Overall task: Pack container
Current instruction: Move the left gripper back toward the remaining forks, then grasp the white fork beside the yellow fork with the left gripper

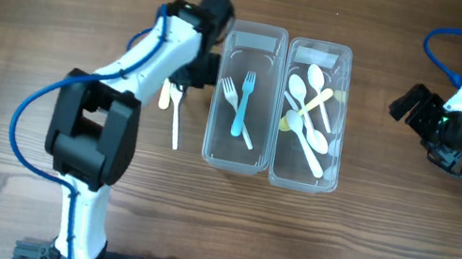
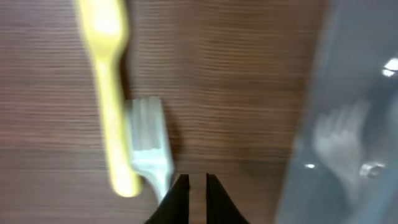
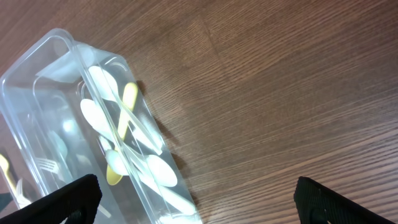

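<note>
— Left pincer [image 1: 195,74], seen from overhead: where does it sit?
— Low over the table [image 1: 19,35], just beside the left wall of the fork box [image 1: 258,28]. A white fork [image 1: 176,122] and a yellow utensil [image 1: 165,95] lie on the wood close to it, on the side away from that box. How its fingers stand cannot be read from up there.
— And the right pincer [image 1: 410,104]?
— Well apart from the spoon box [image 1: 324,45], out past that box's far wall, with nothing in it.
— What does the left wrist camera add?
— The left pincer [image 2: 194,186] has its tips almost together, with only a thin strip of wood between them and nothing clamped. The white fork [image 2: 148,140] lies just left of the tips. The yellow utensil [image 2: 109,93] is alongside the fork, though blur hides whether they touch. The fork box wall [image 2: 348,93] stands off to the right.
— And the right wrist camera?
— The right pincer [image 3: 199,205] has its fingers wide apart, one at each bottom corner. The spoon box [image 3: 68,46] lies ahead and to the left, with white spoons [image 3: 158,171] and a yellow one inside.
</note>
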You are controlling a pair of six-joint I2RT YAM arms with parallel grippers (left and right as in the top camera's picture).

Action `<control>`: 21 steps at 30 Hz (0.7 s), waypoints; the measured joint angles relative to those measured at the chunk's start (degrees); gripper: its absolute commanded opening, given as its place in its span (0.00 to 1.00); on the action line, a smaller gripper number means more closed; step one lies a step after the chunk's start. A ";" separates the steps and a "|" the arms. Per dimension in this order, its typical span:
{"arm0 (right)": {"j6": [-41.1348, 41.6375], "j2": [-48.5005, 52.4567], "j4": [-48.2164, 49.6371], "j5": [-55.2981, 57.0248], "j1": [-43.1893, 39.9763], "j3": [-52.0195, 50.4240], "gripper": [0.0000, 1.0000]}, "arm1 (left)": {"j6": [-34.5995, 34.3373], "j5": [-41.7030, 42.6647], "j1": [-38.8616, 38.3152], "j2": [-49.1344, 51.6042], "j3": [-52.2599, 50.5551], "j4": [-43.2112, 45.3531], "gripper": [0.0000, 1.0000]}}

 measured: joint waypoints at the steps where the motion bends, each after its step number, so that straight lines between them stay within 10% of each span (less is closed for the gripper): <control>1: 0.00 0.00 0.00 0.00 0.00 0.00 1.00 | 0.04 -0.02 0.87 0.00 0.00 -0.11 0.22; 21: 0.00 0.00 0.00 -0.02 0.00 0.00 1.00 | 2.12 9.33 4.72 0.00 -5.38 -1.18 0.38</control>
